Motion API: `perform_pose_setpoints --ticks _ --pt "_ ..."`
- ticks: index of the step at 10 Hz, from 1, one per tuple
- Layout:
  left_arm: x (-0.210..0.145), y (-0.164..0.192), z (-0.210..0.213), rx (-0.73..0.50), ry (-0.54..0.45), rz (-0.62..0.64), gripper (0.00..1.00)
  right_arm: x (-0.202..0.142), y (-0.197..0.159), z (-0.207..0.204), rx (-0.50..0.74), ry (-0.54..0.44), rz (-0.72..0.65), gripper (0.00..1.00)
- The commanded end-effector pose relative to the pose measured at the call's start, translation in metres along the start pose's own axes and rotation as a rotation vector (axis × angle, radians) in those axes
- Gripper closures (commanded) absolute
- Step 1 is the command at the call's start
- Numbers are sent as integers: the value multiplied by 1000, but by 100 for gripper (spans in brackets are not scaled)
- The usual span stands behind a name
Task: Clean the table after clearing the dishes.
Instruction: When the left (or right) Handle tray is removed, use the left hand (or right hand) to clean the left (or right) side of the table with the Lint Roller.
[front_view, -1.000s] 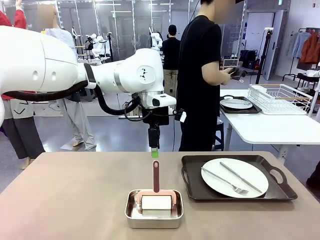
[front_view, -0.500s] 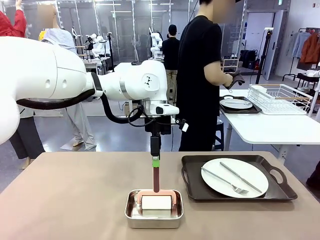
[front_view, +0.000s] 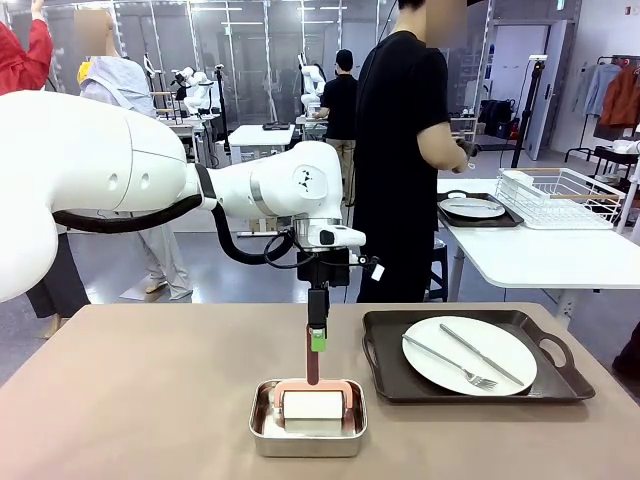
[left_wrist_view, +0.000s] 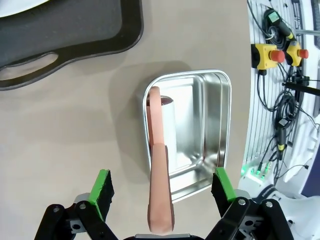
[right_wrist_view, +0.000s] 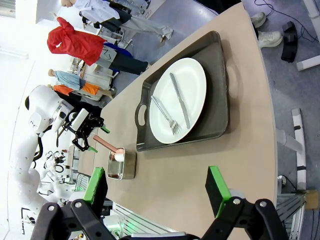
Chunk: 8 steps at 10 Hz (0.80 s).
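Beside the left end effector (front_view: 317, 342), probably apart, the roller's handle.

A smooth grey floor (front_view: 240, 285) runs back to glass partitions (front_view: 250, 50) in metal frames. At the right stands a white table (front_view: 540, 258) carrying a white wire rack (front_view: 560, 197). Beyond it, jackets (front_view: 620, 95) hang on a rail. The light is bright and even.
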<state>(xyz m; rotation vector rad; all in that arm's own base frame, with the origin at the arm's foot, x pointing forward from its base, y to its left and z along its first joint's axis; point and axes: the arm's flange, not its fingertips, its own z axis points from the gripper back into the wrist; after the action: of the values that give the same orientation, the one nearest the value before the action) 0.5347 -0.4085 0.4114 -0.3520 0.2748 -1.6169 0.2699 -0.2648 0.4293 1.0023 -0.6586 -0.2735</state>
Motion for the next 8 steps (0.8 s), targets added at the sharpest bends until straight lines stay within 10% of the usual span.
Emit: perform_pose_setpoints --ticks 1,8 --pt "2 -4 5 -21 25 5 0 -2 2 3 10 -7 5 0" --pt "-3 -5 -16 -53 45 12 0 -2 2 3 10 -7 5 0"
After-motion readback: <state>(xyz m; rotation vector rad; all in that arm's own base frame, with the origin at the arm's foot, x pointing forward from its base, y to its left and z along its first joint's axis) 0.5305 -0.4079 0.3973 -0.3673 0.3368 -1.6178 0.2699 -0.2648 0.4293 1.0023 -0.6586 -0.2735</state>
